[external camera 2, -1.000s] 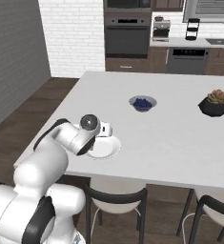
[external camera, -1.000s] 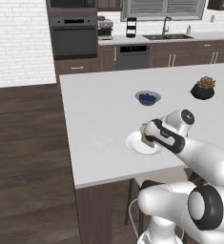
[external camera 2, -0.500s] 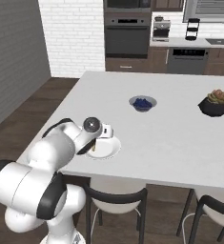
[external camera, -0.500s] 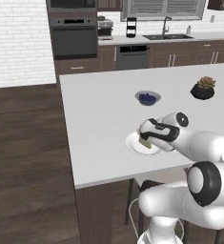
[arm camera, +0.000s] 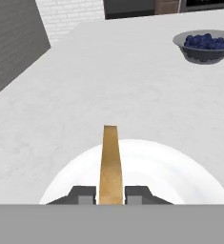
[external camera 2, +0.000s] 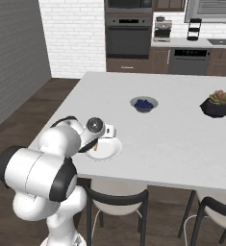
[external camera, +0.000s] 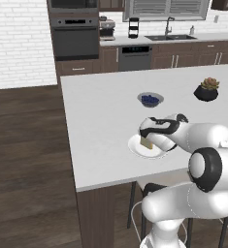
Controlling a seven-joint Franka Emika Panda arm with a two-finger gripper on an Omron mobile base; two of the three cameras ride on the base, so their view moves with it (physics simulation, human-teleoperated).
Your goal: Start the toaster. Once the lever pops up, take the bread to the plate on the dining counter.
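Bread is held edge-on between the two fingertips of the gripper, whose jaws are closed tight against the slice's faces. The slice is positioned directly over the plate, which rests near the front edge of the dining counter; whether the slice's lower edge touches the plate cannot be told. From the left base view, the bread is seen under the hand, above the plate. From the right base view, the gripper is seen low over the plate. A bowl of blue fruit and a potted plant stand well apart, farther back on the counter.
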